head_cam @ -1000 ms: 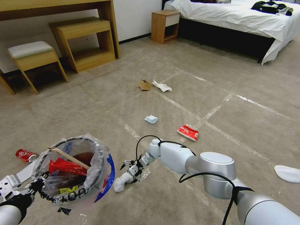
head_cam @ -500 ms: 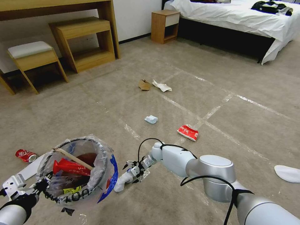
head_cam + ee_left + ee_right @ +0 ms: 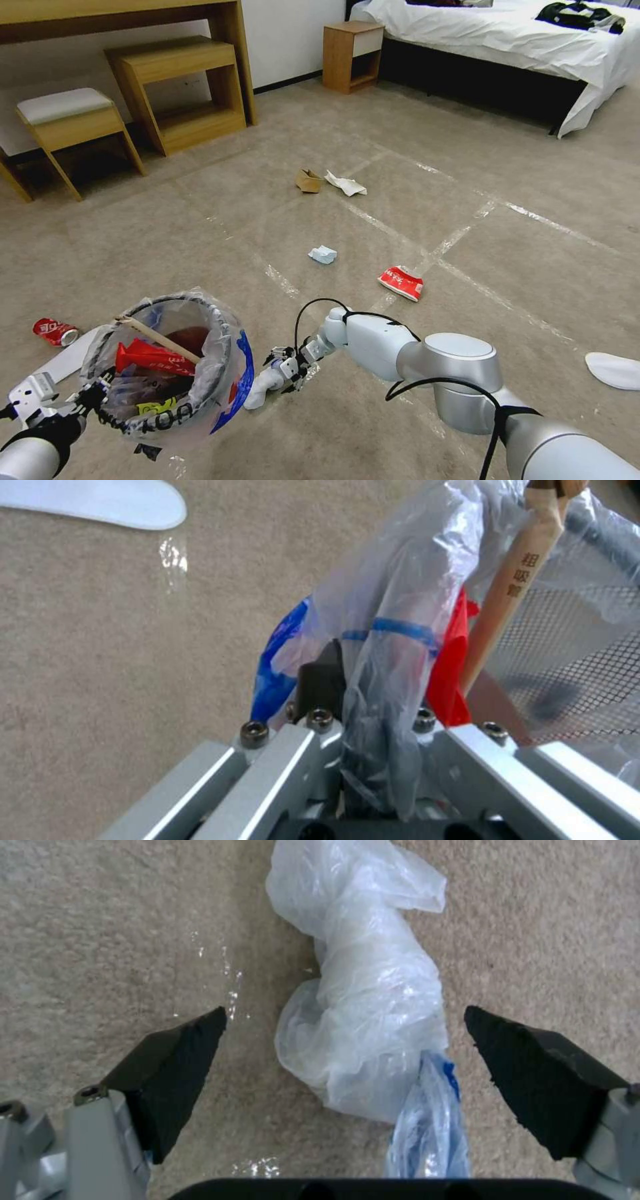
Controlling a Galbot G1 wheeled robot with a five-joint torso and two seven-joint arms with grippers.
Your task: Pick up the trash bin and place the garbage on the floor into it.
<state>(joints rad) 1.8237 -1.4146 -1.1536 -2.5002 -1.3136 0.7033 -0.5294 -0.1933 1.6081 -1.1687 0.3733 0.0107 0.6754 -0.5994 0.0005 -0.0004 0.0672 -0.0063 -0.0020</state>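
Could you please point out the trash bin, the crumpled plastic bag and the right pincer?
trash bin (image 3: 223,333): head view, black wire rim.
crumpled plastic bag (image 3: 373,1005): right wrist view, its twisted middle.
right pincer (image 3: 347,1065): right wrist view, midway between its open fingertips.

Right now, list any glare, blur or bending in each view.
Head view: wide-angle bending tilts the desk and bed; tape lines on the floor glint. Left wrist view: the trash bin mesh and liner bag are soft, close to the lens; tape glare beside them. Right wrist view: the crumpled plastic is fairly sharp between the open right gripper pads.
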